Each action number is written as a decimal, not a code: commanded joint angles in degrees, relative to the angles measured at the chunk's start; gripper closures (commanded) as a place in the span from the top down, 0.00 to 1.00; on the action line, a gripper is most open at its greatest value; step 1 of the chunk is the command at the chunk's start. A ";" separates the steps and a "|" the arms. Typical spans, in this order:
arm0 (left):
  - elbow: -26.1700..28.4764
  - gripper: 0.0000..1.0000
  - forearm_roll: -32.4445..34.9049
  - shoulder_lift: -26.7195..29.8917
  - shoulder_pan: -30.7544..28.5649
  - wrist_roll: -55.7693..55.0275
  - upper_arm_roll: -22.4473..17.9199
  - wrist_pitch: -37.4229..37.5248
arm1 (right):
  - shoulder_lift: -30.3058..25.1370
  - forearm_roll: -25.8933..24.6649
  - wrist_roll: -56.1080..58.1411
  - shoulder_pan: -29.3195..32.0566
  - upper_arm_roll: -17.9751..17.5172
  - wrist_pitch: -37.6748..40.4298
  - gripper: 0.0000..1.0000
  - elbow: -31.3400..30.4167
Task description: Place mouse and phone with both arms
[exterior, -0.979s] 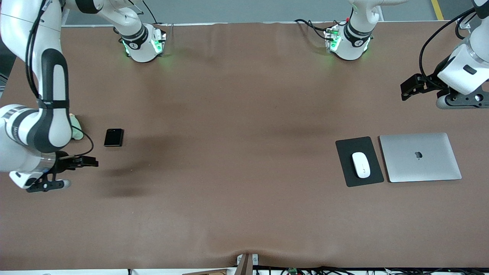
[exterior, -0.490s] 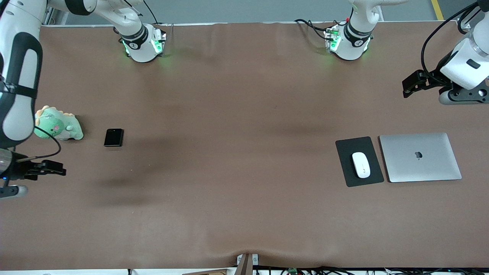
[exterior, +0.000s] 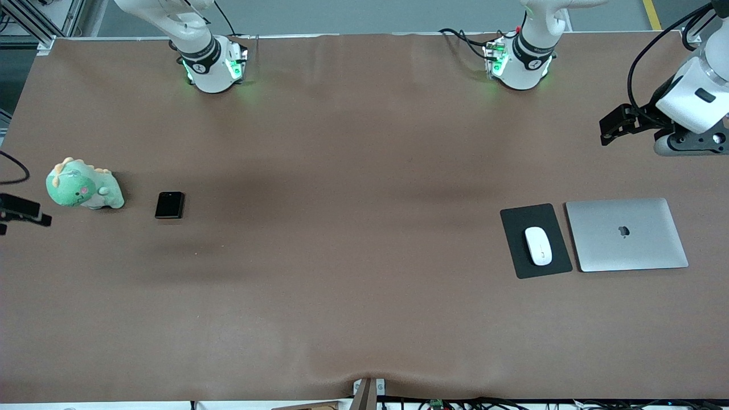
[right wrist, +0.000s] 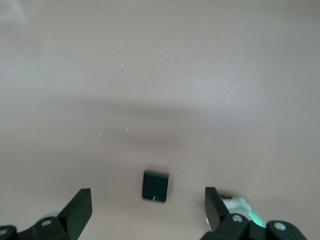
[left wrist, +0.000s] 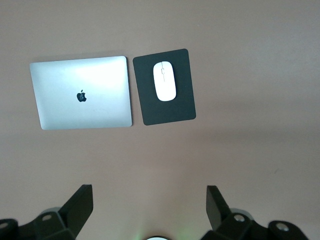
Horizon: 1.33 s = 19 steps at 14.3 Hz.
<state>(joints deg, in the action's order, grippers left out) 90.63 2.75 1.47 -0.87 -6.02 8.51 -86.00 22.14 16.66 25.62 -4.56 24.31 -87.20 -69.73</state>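
The white mouse lies on a black mouse pad toward the left arm's end of the table. The black phone lies flat on the table toward the right arm's end. My left gripper hangs open and empty in the air over bare table near the left arm's end. Its wrist view shows the mouse on the pad ahead of the open left gripper. My right gripper is at the table's end, mostly out of view. In its wrist view the right gripper is open and empty, with the phone below it.
A closed silver laptop lies beside the mouse pad, also seen in the left wrist view. A green plush dinosaur sits beside the phone, toward the right arm's end. The brown table cover spans the table.
The right arm has swung out toward its end of the table, uncovering the green plush. The left gripper has risen slightly. The phone and the mouse have not moved.
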 commanded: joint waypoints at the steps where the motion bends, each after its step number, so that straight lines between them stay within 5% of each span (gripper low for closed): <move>1: 1.39 1.00 -0.81 1.96 -0.18 1.54 -0.07 0.48 | -4.98 -1.10 -2.66 2.18 -3.12 6.57 1.00 -1.46; 6: 2.36 1.00 -0.90 2.84 -0.18 1.37 0.01 0.48 | -16.04 -10.58 -11.64 5.43 -14.71 11.79 1.00 -7.85; 10: 3.23 1.00 -0.90 3.19 -0.18 1.36 0.10 -0.04 | -22.48 -15.07 -11.91 5.61 -18.84 9.33 1.00 -16.13; 19: -0.81 1.00 -0.90 0.56 0.08 1.72 0.01 -0.31 | -26.70 -16.57 -11.91 5.26 -20.00 5.73 1.00 -21.76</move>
<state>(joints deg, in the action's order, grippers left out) 91.18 2.75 2.70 -0.82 -5.94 8.55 -86.41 -1.94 1.26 14.09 -0.49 5.86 -80.24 -89.24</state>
